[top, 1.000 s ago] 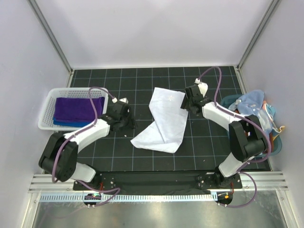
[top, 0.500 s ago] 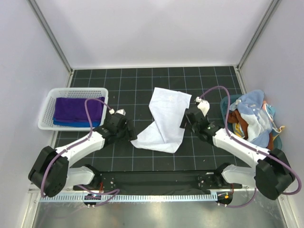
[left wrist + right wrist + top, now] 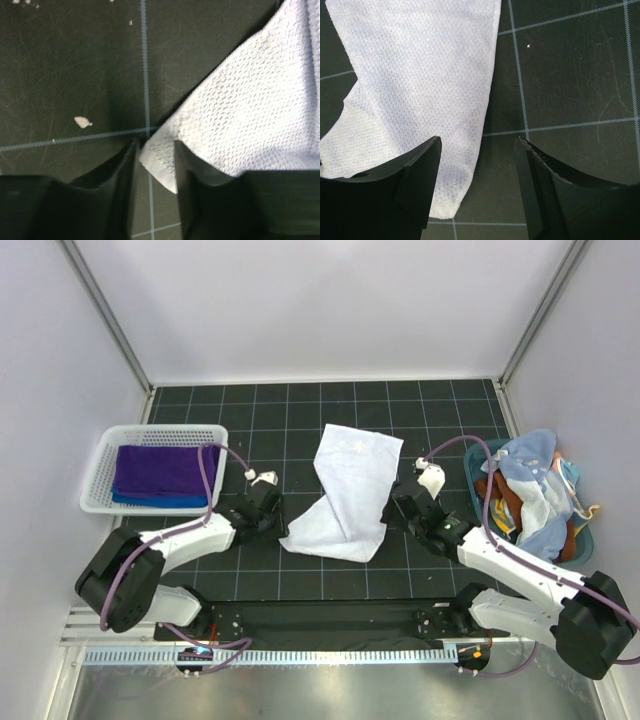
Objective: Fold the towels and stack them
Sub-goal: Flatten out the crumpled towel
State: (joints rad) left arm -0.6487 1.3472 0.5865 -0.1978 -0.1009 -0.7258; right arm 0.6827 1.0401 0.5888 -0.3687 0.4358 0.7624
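Observation:
A white towel (image 3: 345, 490) lies crumpled and partly doubled over in the middle of the black gridded mat. Low on the mat, my left gripper (image 3: 274, 523) sits at its near left corner. In the left wrist view that corner (image 3: 160, 160) lies between the narrowly open jaws (image 3: 155, 150), with mat showing below it. My right gripper (image 3: 397, 503) hovers wide open at the towel's near right edge (image 3: 470, 165), one finger over cloth and one over mat. A purple towel (image 3: 160, 468) rests folded on a blue towel (image 3: 150, 499) in the basket.
The white perforated basket (image 3: 95, 485) stands at the left edge of the mat. A teal bin (image 3: 582, 543) heaped with mixed clothes (image 3: 530, 485) stands at the right edge. White walls close in the back and sides. Small white crumbs (image 3: 82, 121) dot the mat.
My left gripper came down to the white towel's near left corner and its jaws narrowed around it. The right arm swung from the towel's far right edge down to its near right edge.

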